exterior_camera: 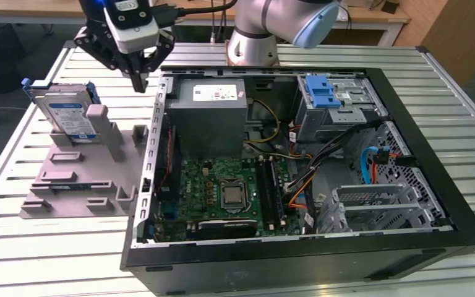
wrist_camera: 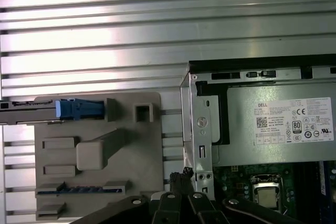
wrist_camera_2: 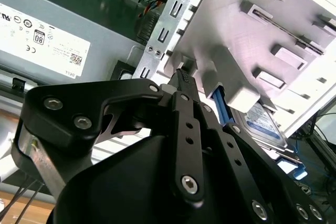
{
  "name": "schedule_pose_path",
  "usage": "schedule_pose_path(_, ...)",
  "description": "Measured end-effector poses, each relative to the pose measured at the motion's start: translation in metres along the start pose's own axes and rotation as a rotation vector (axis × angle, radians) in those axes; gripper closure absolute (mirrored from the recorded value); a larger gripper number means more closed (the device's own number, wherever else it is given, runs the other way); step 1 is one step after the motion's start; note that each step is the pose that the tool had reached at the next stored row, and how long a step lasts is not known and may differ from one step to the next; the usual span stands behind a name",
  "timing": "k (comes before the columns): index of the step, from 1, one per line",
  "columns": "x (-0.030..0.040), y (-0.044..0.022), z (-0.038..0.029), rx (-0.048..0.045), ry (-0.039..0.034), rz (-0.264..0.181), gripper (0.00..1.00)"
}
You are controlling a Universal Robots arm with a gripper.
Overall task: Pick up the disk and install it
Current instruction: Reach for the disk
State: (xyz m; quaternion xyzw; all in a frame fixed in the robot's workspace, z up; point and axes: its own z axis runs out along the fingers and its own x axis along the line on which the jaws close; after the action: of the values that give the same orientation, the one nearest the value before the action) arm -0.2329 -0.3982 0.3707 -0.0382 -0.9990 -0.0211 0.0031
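The disk (exterior_camera: 67, 112), a silver drive with a white-and-blue label in a blue frame, stands on edge in the grey slotted stand (exterior_camera: 81, 185) at the exterior view's left. My gripper (exterior_camera: 141, 83) hangs above the table between the stand and the open computer case (exterior_camera: 402, 124), to the right of the disk and apart from it. Its fingers are shut with nothing between them. In the first wrist view the disk (wrist_camera: 31, 111) appears edge-on, away from the gripper (wrist_camera: 184, 176). In the second wrist view the gripper (wrist_camera_2: 182, 77) points at the case's edge, with the disk (wrist_camera_2: 262, 121) off to one side.
Inside the case lie a motherboard (exterior_camera: 225, 192), a grey power supply (exterior_camera: 213, 102) and a metal drive bay with a blue latch piece (exterior_camera: 324, 93) on top. The arm's base (exterior_camera: 254, 37) stands behind the case. The slatted metal table (exterior_camera: 56, 247) surrounds everything.
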Motion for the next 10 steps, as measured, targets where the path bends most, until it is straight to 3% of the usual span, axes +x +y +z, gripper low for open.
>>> schedule_pose_path(10,0.0050,-0.0004,0.0009,0.0001,0.0009,0.000,0.89)
